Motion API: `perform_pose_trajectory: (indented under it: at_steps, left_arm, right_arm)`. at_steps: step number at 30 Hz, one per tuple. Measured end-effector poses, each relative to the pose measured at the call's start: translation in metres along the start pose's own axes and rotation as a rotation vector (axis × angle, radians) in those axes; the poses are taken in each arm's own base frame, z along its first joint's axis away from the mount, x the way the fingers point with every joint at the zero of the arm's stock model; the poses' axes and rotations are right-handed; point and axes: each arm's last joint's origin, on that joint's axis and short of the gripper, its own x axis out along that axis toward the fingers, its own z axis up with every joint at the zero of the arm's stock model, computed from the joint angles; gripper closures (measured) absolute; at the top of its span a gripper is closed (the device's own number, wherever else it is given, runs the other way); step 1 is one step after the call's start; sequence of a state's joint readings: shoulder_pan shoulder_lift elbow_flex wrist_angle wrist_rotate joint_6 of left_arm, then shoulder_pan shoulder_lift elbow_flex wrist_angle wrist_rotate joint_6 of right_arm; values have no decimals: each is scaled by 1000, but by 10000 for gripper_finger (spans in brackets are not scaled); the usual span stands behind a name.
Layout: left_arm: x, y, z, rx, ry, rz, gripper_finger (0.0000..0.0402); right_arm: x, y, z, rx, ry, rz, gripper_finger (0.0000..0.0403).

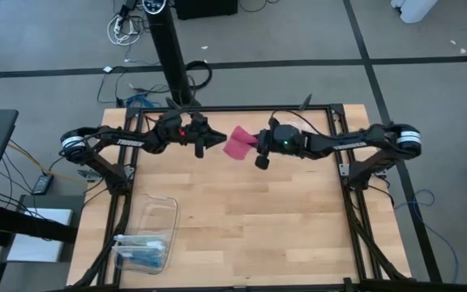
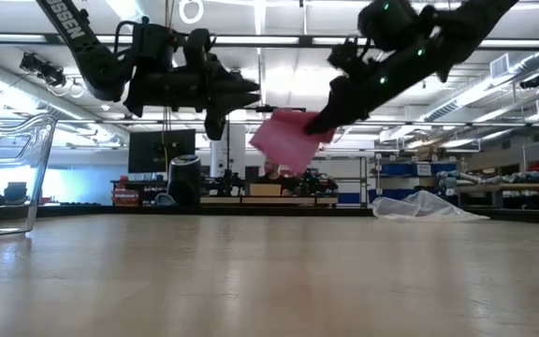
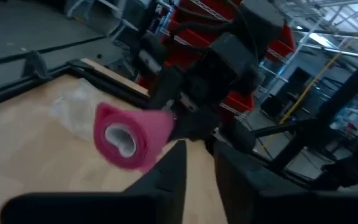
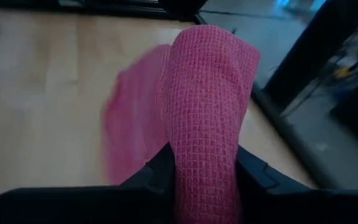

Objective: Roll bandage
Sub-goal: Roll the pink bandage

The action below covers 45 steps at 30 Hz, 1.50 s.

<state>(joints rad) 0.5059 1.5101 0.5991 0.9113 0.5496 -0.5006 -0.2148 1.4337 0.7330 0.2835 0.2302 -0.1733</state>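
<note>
A robotics lab or workshop. A wooden surface (image 1: 242,219) in a black metal frame (image 1: 343,174) stands on grey floor with loose cables (image 1: 124,28). Beyond it, a large hall with ceiling strip lights (image 2: 494,39), red racks (image 3: 191,25), benches and a monitor (image 2: 148,150).

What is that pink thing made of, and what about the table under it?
The bandage looks like soft woven fabric: a waffle-like grid of threads shows, matte, and it bends loosely where the right gripper pinches it. It seems partly rolled into a tube. The table looks like pale wood: plank lines and grain show, with a smooth, slightly shiny finish.
</note>
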Motion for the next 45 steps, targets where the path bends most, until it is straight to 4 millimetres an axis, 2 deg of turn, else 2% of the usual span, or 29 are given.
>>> perform_pose_trajectory:
  at_steps: [4,8,13,19,38,45]
  left_arm:
    - [8,-3,4,-21,34,5,271]
    - [17,-10,12,-21,44,-12,260]
    - [24,-17,22,-3,29,-41,260]
    - [27,-13,17,-25,129,36,259]
    - [30,-18,15,-15,129,8,260]
    - [32,-22,13,-7,141,-13,276]
  right_arm:
    - [-15,7,13,-103,-54,-18,308]
    - [-19,13,15,-195,-58,-38,308]
    - [-19,21,13,-249,-43,-45,308]
    - [-20,24,14,-267,-54,-40,308]
    - [-23,32,19,-275,-97,-18,308]
    - [-23,33,20,-272,-118,5,308]
